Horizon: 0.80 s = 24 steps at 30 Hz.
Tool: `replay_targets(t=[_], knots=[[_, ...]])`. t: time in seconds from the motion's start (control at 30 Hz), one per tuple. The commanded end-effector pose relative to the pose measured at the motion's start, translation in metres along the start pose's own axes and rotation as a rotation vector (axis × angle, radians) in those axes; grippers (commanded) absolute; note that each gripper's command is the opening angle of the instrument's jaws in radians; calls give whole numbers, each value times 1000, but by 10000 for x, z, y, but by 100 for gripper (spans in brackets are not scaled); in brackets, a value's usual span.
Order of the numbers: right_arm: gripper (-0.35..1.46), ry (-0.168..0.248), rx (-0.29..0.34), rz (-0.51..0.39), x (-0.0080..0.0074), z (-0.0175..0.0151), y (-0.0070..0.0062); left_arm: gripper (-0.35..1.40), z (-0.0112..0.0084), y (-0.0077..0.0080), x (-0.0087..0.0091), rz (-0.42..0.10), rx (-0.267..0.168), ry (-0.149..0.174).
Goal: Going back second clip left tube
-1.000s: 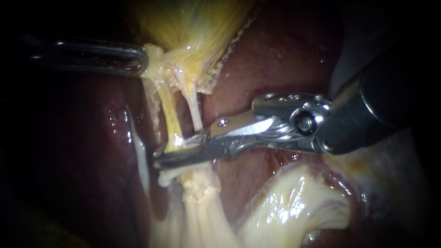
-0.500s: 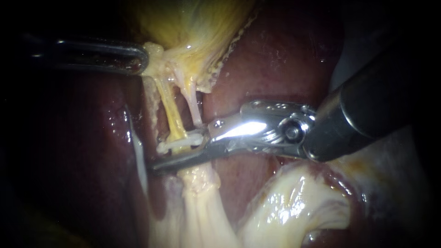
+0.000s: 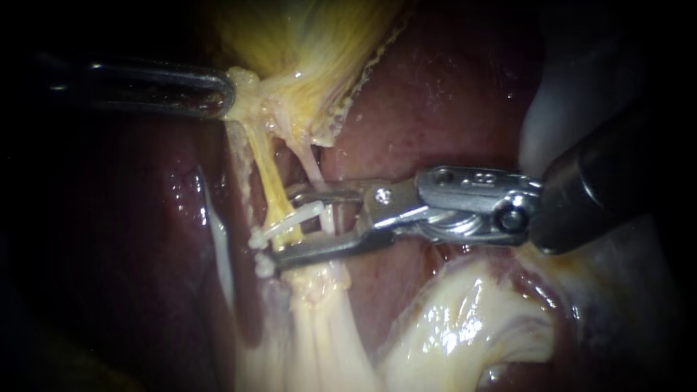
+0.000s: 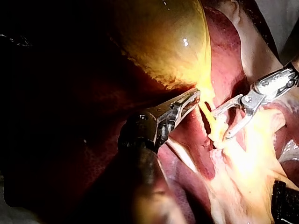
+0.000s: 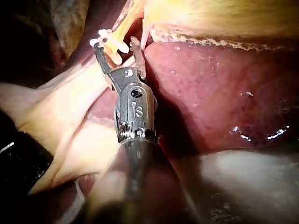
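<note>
Right tool (image 3: 284,225): jaws open, straddling the left tube (image 3: 268,178) and the white clip (image 3: 299,216) seated across it. Left tool (image 3: 221,98): jaws closed on the gallbladder (image 3: 305,43) neck, above the tube, beside the liver (image 3: 435,94).

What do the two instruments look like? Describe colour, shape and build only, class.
The left instrument has a dark shaft and dull grey, toothed jaws with a rounded, looped tip. The right instrument has a thick dark shaft, a bright silver wrist with round pins and small engraved marks, and two thin, straight silver jaws.
</note>
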Motion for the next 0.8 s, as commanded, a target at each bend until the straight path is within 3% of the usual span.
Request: replay_targets(t=[0.03, 0.23, 0.47, 0.8], knots=[[50, -1, -5, -31, 1, -10, -3, -35, -1, 0, 0, 0, 1, 0], [50, -4, -29, -142, 6, -69, -15, -35, -2, 0, 0, 0, 2, 0], [50, -8, -43, -173, 9, -120, -17, -35, -1, 0, 0, 0, 1, 0], [50, -8, -39, -171, 8, -133, -22, -35, 1, 0, 0, 0, 0, 0]])
